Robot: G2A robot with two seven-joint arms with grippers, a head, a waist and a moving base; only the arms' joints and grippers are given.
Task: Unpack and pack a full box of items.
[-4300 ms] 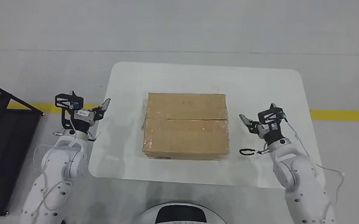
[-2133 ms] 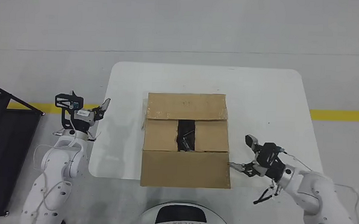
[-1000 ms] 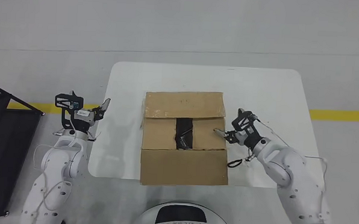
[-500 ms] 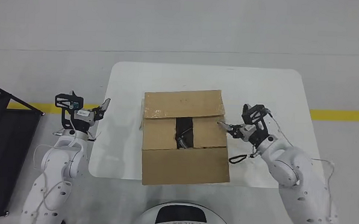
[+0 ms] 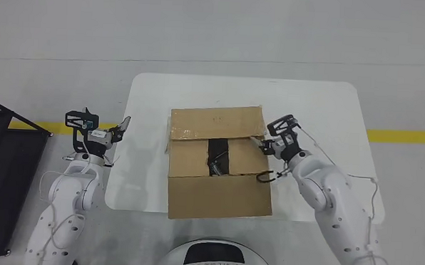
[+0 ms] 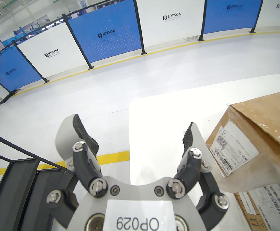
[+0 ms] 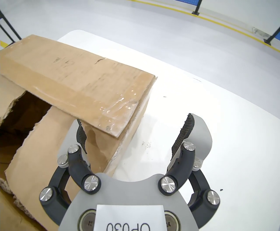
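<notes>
A brown cardboard box point(image 5: 217, 193) stands mid-table. Its near flap is folded out toward the front. The far flap point(image 5: 214, 123) point(image 7: 76, 74) lies partly raised over the top. Between the two inner side flaps a gap shows a dark item point(image 5: 218, 161). My right gripper point(image 5: 267, 142) point(image 7: 133, 133) is open at the box's far right corner, with the far flap's corner just ahead of its fingers and one finger over the right inner flap. My left gripper point(image 5: 116, 140) point(image 6: 136, 131) hangs open and empty off the table's left edge, apart from the box point(image 6: 251, 131).
The white table point(image 5: 313, 115) has bare room right of and behind the box. A black metal rack point(image 5: 4, 173) stands on the floor to the left, close to the left arm. A yellow floor line point(image 5: 405, 136) runs past both table sides.
The box's near flap was folded out and the top opened. In the last half second my right gripper shifted toward the far flap's right corner. The left arm has stayed still.
</notes>
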